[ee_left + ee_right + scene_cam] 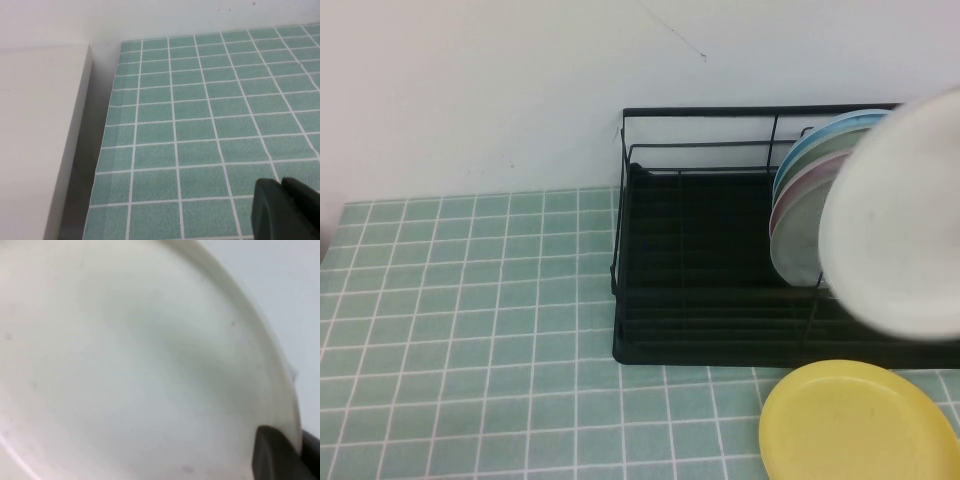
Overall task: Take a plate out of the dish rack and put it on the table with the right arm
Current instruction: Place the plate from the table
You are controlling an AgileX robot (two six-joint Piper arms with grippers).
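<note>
Plate (900,220) in right gripper (285,455), left gripper (285,210) over table (200,125)

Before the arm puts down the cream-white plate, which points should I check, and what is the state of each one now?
1. The plate is out of the dish rack: ok, it appears lifted above the rack's right end.
2. Right gripper holds the plate: ok, the plate is in the air with a dark finger at its edge.
3. Free table for landing: ok, bare tiles lie left of the rack.
4. Yellow plate in the way: not ok, it lies on the tiles directly below the lifted plate.
5. Left gripper is clear: ok, it is over bare tiles by the table's edge.
</note>
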